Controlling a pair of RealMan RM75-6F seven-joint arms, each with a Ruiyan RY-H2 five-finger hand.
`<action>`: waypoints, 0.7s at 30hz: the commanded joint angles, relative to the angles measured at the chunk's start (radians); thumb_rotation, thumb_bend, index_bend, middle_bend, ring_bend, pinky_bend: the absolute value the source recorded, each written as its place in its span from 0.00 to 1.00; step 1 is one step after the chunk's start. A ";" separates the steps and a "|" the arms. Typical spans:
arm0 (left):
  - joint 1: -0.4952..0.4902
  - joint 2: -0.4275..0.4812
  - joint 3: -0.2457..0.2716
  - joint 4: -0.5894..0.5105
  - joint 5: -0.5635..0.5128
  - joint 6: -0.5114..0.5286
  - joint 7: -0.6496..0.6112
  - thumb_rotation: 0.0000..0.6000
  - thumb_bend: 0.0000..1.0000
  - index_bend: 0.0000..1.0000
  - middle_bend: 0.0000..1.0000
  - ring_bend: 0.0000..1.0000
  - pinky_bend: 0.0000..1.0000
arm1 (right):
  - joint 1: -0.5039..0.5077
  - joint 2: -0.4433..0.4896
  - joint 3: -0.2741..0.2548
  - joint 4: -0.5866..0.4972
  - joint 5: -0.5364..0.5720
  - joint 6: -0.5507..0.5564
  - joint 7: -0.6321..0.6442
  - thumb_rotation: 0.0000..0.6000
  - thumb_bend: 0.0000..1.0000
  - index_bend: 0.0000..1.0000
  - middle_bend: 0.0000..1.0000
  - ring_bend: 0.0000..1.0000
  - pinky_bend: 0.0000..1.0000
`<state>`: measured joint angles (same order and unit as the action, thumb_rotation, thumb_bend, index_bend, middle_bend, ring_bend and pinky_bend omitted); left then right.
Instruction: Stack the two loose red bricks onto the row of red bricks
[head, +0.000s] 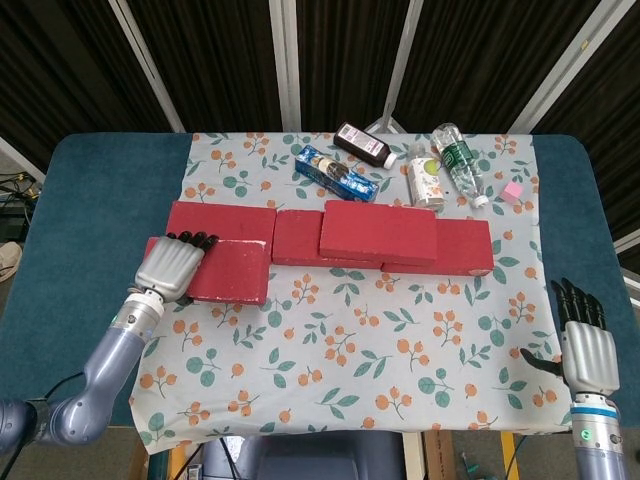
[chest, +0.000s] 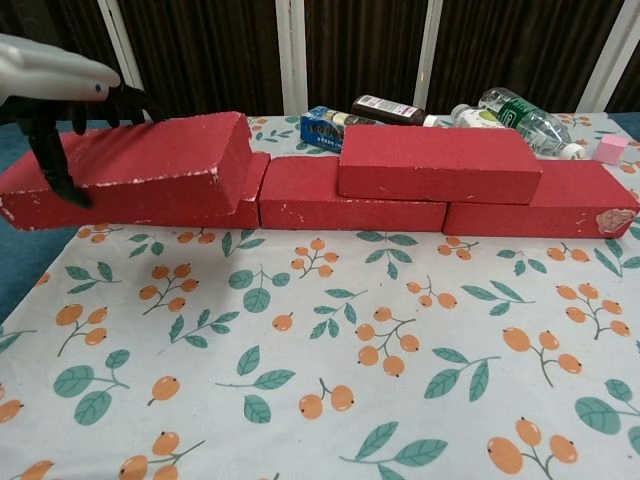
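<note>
Now, held brick (head: 225, 270): raised off the floral cloth (head: 350, 340) at the left of the frame, tilted, overlapping the front of the leftmost brick of the row.
Left hand (head: 172, 266): clamped on the held brick's left end, fingers (chest: 120, 100) over the top, thumb down the near face in the chest view.
Brick row (head: 300, 238): across the middle of the cloth, behind the held brick.
Stacked brick (head: 378, 232): flat on the row, centre-right, spanning a joint.
Right hand (head: 585, 345): lower right of the frame, over the blue worktop (head: 80, 200), fingers apart, holding nothing.
Bottles (head: 440, 165): lying at the upper right of the cloth.
</note>
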<state>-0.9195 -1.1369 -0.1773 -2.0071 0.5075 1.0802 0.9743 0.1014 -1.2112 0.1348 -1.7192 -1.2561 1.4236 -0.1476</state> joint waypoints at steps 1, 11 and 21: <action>-0.161 0.041 -0.066 0.063 -0.239 -0.072 0.079 1.00 0.00 0.18 0.37 0.25 0.31 | 0.008 -0.010 0.013 0.015 0.030 -0.013 -0.017 1.00 0.00 0.00 0.00 0.00 0.00; -0.395 -0.023 -0.055 0.335 -0.561 -0.226 0.209 1.00 0.00 0.17 0.35 0.24 0.28 | 0.017 -0.028 0.056 0.056 0.120 -0.021 -0.038 1.00 0.00 0.00 0.00 0.00 0.00; -0.518 -0.117 0.041 0.564 -0.621 -0.382 0.263 1.00 0.00 0.17 0.33 0.23 0.25 | 0.015 -0.035 0.078 0.073 0.161 -0.003 -0.058 1.00 0.00 0.00 0.00 0.00 0.00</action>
<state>-1.4135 -1.2301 -0.1586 -1.4720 -0.1025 0.7212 1.2230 0.1167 -1.2458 0.2125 -1.6461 -1.0956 1.4195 -0.2042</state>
